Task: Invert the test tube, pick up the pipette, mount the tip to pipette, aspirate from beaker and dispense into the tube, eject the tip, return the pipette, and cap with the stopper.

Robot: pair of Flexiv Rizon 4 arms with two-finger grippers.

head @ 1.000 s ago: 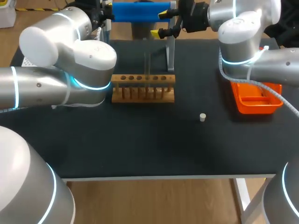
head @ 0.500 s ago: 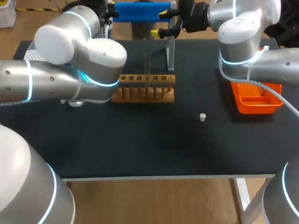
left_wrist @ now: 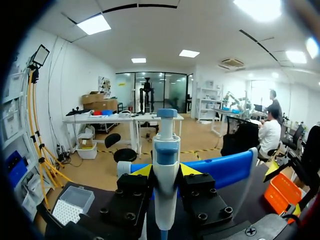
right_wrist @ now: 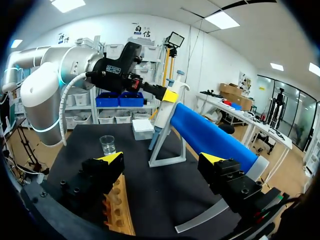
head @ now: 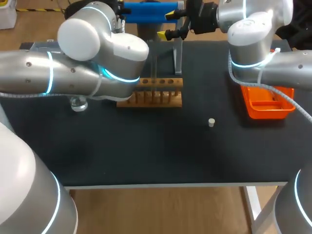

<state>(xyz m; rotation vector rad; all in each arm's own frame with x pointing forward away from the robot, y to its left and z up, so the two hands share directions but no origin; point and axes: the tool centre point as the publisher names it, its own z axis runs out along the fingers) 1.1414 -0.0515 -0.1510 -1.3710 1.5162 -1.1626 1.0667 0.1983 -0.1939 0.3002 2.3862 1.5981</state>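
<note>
My left gripper [left_wrist: 165, 171] is shut on the white and blue pipette [left_wrist: 165, 155], which stands upright between its yellow tips. In the right wrist view this left gripper [right_wrist: 167, 96] holds the pipette [right_wrist: 176, 84] at the top of the grey stand [right_wrist: 165, 150]. My right gripper [head: 167, 25] hangs open and empty by the stand [head: 178, 53] at the table's back. A clear test tube [head: 153, 68] stands in the wooden rack [head: 163, 92]. The beaker [head: 78, 104] sits under my left arm. The small white stopper [head: 211, 122] lies right of the rack.
An orange tray [head: 265, 105] sits at the right edge. The tip box [right_wrist: 142, 129] stands beyond the beaker [right_wrist: 107, 144]. A blue cylinder [head: 146, 12] lies across the back. My left arm covers the rack's left end.
My left arm has swung to the right across the table and now hides the rack's left end; the beaker has come into view. The right arm has not moved.
</note>
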